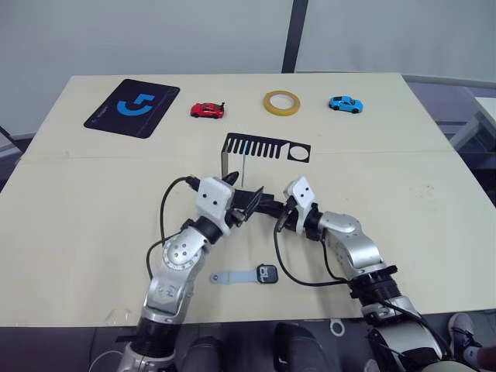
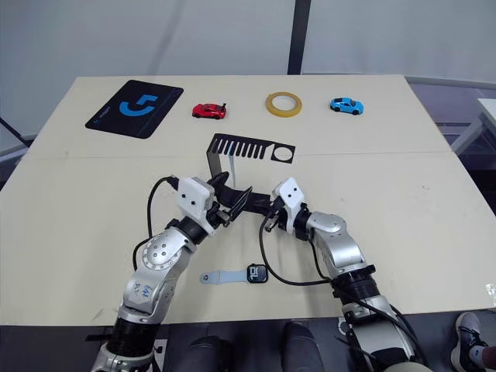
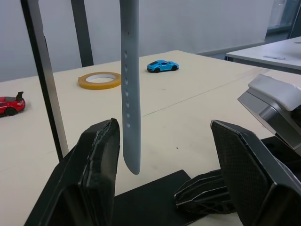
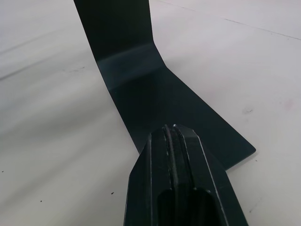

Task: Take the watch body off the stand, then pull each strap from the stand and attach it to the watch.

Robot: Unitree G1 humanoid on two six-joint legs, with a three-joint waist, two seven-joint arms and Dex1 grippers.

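Second strap (image 3: pixel 130 89) hangs limp from the stand (image 1: pixel 263 147) at frame centre, light and floppy; best pinched near its free tip. Left gripper (image 3: pixel 164 174) spread wide around it, not touching. Right gripper (image 4: pixel 175 141) clenched empty, pressing on the stand's foot.

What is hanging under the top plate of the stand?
One pale strap hangs down from the stand, between the open left hand fingers. Its upper end at the slots is hidden.

Even, soft daylight falls over the pale bench (image 1: pixel 434 201) with faint shadows and no harsh glare, while the wrist views blur close up, the right claw (image 4: pixel 175 136) softest at its near end.
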